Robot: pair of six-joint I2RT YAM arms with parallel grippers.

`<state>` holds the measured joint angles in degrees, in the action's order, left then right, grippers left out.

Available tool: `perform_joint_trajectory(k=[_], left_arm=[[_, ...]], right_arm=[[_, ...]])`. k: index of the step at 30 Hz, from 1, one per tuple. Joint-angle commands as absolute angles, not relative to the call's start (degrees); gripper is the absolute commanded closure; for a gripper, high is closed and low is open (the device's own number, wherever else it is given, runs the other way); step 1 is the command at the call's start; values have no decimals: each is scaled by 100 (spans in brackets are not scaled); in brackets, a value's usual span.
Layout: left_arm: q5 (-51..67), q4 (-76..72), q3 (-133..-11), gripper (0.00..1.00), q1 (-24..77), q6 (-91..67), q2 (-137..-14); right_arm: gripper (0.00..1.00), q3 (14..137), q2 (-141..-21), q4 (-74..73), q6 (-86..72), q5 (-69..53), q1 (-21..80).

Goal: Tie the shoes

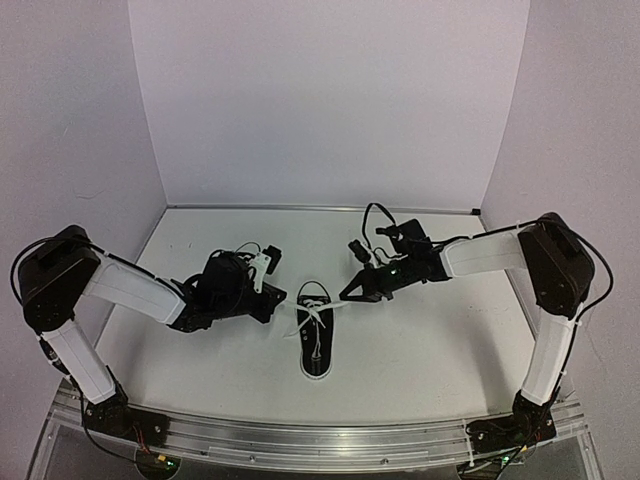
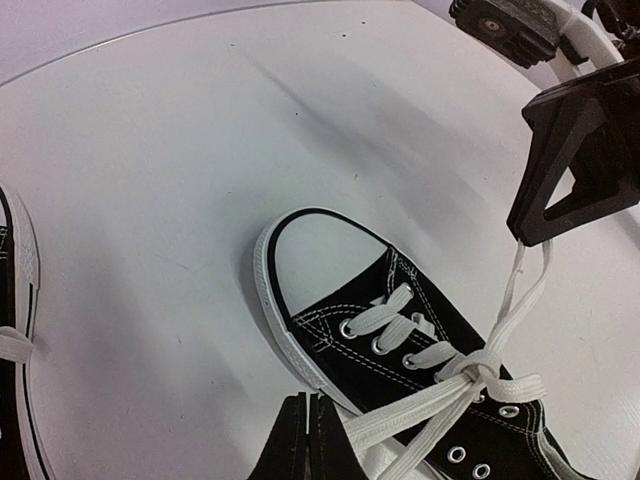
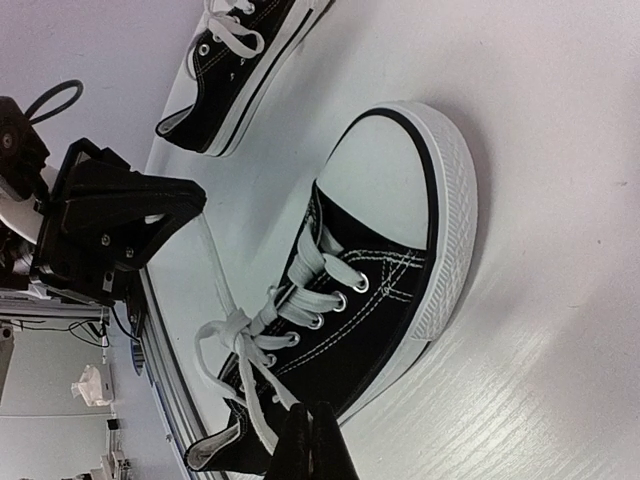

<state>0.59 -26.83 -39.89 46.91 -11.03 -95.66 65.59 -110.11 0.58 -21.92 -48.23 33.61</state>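
Observation:
One black canvas shoe (image 1: 314, 345) with a white toe cap lies in the middle of the table, toe away from me. Its white laces (image 1: 315, 315) are crossed into a knot (image 2: 478, 370) over the tongue. My left gripper (image 1: 282, 304) is shut on one lace strand (image 2: 420, 410) at the shoe's left side (image 2: 308, 440). My right gripper (image 1: 348, 292) is shut on the other lace strand (image 3: 255, 400) at the shoe's right side (image 3: 316, 440). Both strands run out sideways from the knot. The second shoe (image 3: 235, 75) lies left of the first, also at the left wrist view's edge (image 2: 12, 400).
The white table (image 1: 430, 340) is walled by purple panels at the back and sides. A metal rail (image 1: 320, 440) runs along the near edge, where the arm bases are bolted. In the top view my left arm covers the second shoe.

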Motion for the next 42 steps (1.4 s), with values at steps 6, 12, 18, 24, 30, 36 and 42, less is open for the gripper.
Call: perform_joint_trajectory(k=[6, 12, 18, 24, 30, 36, 42], left_arm=[[104, -2734, -4065, 100, 4623, -1280, -9762], [54, -2682, -3989, 100, 4568, -1444, -9903], [-132, -2633, -3942, 100, 4499, -1558, -10015], [-205, -2637, -3808, 100, 4408, -1685, -10017], [-195, -2641, -3739, 100, 4368, -1708, -10042], [582, -2761, -3906, 100, 4374, -1470, -10128], [694, -2930, -3926, 84, 4368, -1544, -9838]], right_arm=[[100, 6317, -11067, 0, -1892, -4463, 3331], [100, 6030, -11117, 0, -1812, -4290, 3273], [100, 5915, -11109, 0, -1770, -4235, 3160], [100, 5774, -11094, 0, -1722, -4209, 3027], [100, 5650, -11091, 28, -1676, -4219, 2938], [100, 5767, -10962, 184, -1705, -4705, 3055], [100, 5969, -10857, 150, -1697, -5170, 3370]])
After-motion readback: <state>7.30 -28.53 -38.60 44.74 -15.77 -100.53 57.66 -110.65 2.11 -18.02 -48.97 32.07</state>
